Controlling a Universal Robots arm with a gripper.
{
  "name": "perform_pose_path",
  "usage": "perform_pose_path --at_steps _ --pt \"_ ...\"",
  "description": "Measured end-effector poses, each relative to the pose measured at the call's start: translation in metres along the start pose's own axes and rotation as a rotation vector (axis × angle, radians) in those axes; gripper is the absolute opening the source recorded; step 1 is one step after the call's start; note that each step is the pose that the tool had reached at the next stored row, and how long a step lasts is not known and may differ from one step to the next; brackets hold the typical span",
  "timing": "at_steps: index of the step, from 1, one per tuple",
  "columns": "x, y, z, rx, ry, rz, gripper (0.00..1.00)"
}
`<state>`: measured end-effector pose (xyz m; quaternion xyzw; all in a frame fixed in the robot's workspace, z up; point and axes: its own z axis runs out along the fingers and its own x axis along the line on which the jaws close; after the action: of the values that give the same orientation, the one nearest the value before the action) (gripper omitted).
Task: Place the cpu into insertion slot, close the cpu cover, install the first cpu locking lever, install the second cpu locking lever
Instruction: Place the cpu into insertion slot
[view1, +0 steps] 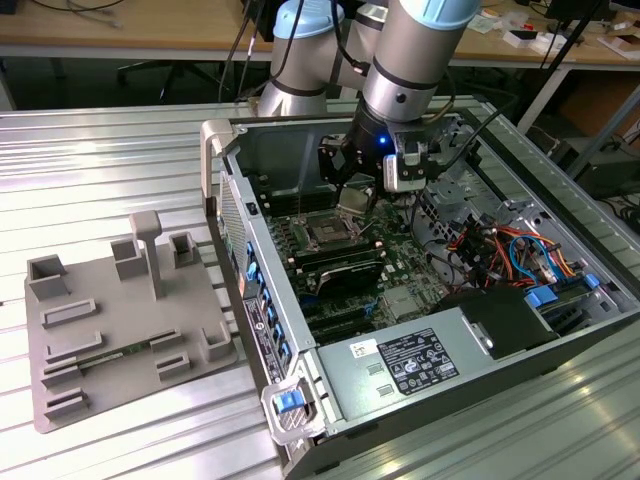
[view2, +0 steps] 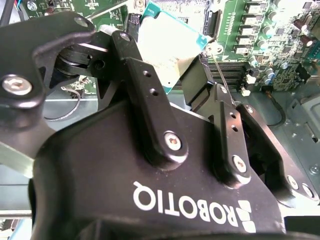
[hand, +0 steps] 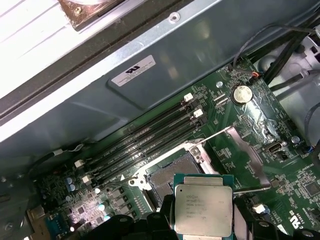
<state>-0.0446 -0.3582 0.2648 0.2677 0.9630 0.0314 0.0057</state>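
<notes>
My gripper (view1: 356, 190) hangs inside the open computer case and is shut on the cpu (hand: 202, 207), a flat square chip with a silvery top and a green edge. In the second wrist view the cpu (view2: 167, 52) sits between the two black fingers (view2: 145, 85). The insertion slot (hand: 172, 175), a square socket with a dark centre and metal rim, lies open just below and beyond the chip. The cpu cover (hand: 245, 150) stands swung open beside the slot. A thin wire locking lever (hand: 215, 133) sticks out at the slot's edge. In the exterior view the slot (view1: 328, 232) lies just under the gripper.
Long black memory slots (hand: 145, 145) run beside the socket, and a coin battery (hand: 243, 93) sits past them. The case wall (view1: 262, 270) rises at the exterior view's left, with a grey fixture plate (view1: 120, 320) outside it. Coloured cables (view1: 505, 245) and a power supply (view1: 400, 360) crowd the case.
</notes>
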Motion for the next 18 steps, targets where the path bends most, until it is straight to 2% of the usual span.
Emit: perform_pose_path --at_steps 3,5,18 --pt "0.0000 0.0000 0.0001 0.0093 -0.0062 0.008 0.55" --pt "0.0000 0.0000 0.0001 0.0118 -0.0079 0.011 0.55" --pt "0.0000 0.0000 0.0005 0.0139 -0.0099 0.024 0.55"
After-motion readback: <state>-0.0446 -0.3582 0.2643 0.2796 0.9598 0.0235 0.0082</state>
